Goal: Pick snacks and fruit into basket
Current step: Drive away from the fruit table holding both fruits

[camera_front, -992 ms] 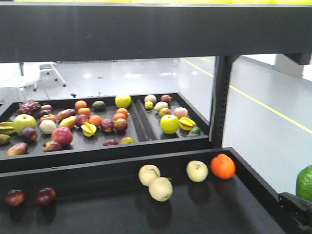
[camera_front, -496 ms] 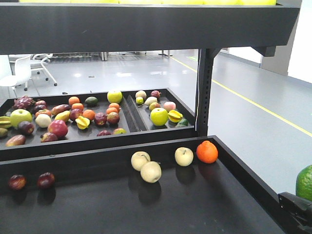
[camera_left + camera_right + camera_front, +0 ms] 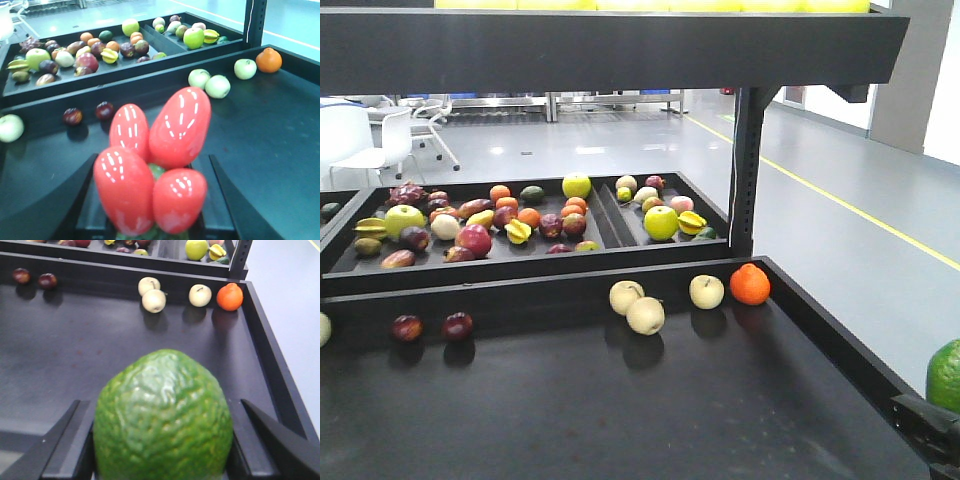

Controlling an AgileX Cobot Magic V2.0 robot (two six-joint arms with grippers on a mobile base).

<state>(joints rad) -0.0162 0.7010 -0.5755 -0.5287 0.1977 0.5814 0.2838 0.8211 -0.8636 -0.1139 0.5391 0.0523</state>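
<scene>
The black rack (image 3: 620, 50) stands ahead of both sets of jaws. Its near tray (image 3: 620, 400) spreads below them, and its far tray (image 3: 540, 268) lies beyond, one step higher, crowded with mixed fruit, among them a yellow-green apple (image 3: 661, 222). The right gripper (image 3: 160, 402) has its jaws clamped on a green bumpy fruit (image 3: 162, 430), which fills the space between the fingers above the near tray. The left gripper (image 3: 152, 159) is closed on a red glossy bunch (image 3: 180, 125) of four lobes, with a little green at its middle. Ahead of the right jaws, by the near tray's back wall, lie three pale pears (image 3: 153, 300): two seem to touch, and the third is apart to their right. Off to the left of the left jaws rests a pale green apple (image 3: 10, 128). An orange (image 3: 230, 296) sits just beside the third pear, in the corner ahead and right of the right jaws. Ahead and left of them, two dark plums (image 3: 48, 280) lie side by side
</scene>
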